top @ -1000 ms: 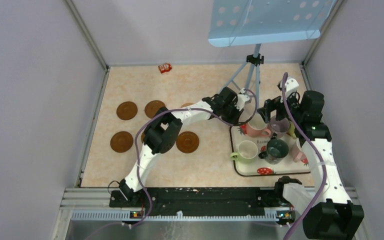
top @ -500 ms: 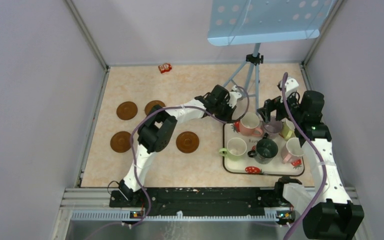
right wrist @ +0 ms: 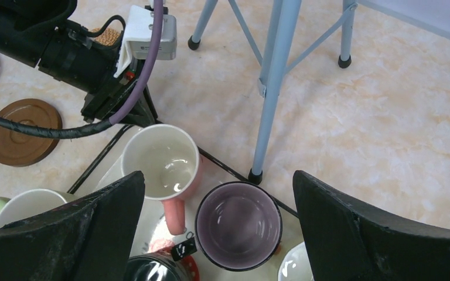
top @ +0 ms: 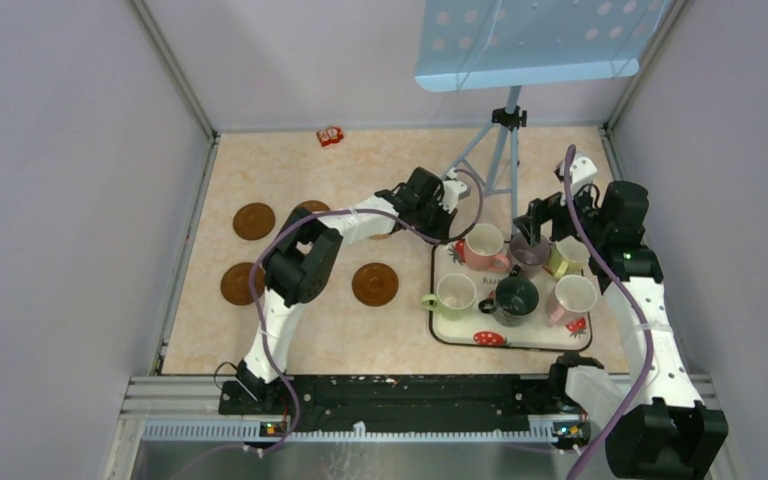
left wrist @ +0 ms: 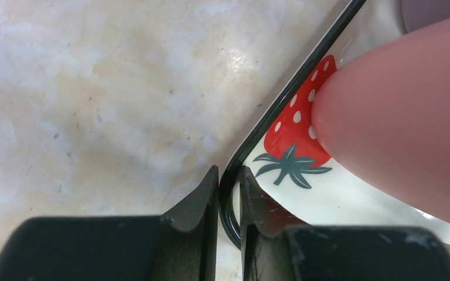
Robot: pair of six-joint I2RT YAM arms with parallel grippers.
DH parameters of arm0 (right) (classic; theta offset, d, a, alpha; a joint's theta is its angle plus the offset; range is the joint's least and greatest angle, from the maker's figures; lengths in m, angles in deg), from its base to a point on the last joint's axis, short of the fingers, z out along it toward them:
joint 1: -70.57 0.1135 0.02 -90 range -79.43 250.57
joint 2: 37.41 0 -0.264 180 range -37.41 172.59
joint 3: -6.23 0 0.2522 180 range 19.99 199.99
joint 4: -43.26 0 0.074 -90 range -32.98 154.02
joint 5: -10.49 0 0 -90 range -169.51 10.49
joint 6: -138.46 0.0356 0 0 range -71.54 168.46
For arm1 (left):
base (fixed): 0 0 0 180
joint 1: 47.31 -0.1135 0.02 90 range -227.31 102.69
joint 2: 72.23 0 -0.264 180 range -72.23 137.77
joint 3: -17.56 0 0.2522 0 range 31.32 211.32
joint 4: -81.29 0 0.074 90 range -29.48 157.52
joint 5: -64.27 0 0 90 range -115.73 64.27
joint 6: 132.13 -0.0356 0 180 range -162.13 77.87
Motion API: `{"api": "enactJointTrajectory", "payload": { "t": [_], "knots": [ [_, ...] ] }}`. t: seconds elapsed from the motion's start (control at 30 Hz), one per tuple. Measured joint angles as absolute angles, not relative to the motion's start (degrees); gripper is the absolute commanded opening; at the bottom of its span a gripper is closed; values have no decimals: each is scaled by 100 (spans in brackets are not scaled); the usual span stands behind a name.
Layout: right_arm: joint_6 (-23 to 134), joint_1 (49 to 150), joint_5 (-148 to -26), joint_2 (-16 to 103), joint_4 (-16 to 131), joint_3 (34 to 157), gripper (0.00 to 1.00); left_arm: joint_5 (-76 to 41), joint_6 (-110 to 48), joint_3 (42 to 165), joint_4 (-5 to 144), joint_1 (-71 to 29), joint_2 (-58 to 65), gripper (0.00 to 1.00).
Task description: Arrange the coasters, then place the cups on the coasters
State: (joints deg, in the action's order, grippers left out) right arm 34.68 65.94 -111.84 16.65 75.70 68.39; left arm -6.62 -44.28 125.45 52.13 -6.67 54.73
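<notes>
left end effector [left wrist: 228, 172] is clamped tight on the tray [top: 535, 335], gripping only the thin black lip at the tray's 10 o'clock corner. from the grip I'd guess it's a tray drag toward the coasters [top: 254, 221]

to do it well:
- pull flat along the tabletop [top: 360, 165] with no lift at the corner, since a tilt sends the cups [top: 515, 297] sliding
- go slow with no jerks: the pinch is on a narrow lip and will likely slip under a snatch
- pink cup [left wrist: 398, 117] sits just beside the pinched corner, so don't roll the wrist into it
- stop short of the near coaster [top: 375, 284] at the tray's 9 o'clock, or the rim may ride up on it
- stand [top: 508, 150] has a foot just off the tray's 12 o'clock edge, so watch it

where things are: all six cups are on the tray at 3 o'clock on the tabletop, none on a coaster. coasters lie around 9 o'clock. four are plainly in view and the arm hides the rest, so I can't judge the layout

pose: left arm [top: 360, 222] is stretched far across from its base at 7 o'clock, elbow over the coaster patch, forearm running toward 2 o'clock, wrist pitched down onto the corner. it looks near full reach, so pull by folding the elbow. right end effector [right wrist: 218, 175] is wide open and empty, hanging over the mauve cup [right wrist: 238, 225]. its height above the rim is hard to tell. best held clear until the tray is parked
</notes>
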Motion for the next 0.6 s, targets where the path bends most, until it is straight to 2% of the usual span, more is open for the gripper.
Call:
{"api": "enactJointTrajectory", "payload": {
  "t": [0.17,0.2,0.27,0.3,0.43,0.47,0.6],
  "knots": [
    [3468,6594,-11221,1665,7572,6839,95,-675,-4421,12302,5186,-796,5291,2],
    [3468,6594,-11224,1665,7572,6839,95,-684,-4424,12289,5165,-815,5276,11],
    [3468,6594,-11241,1665,7579,6839,95,-690,-4452,12296,5121,-839,5270,46],
    [3468,6594,-11254,1665,7587,6839,95,-688,-4474,12307,5081,-850,5265,58],
    [3463,6594,-11298,1665,7596,6839,95,-970,-4662,12337,4800,-994,5187,90],
    [3461,6594,-11313,1665,7596,6839,95,-1038,-4679,12296,4708,-1099,5114,97],
    [3461,6594,-11355,1665,7603,6839,95,-1191,-4859,12149,4406,-1309,4747,99]
  ]
}}
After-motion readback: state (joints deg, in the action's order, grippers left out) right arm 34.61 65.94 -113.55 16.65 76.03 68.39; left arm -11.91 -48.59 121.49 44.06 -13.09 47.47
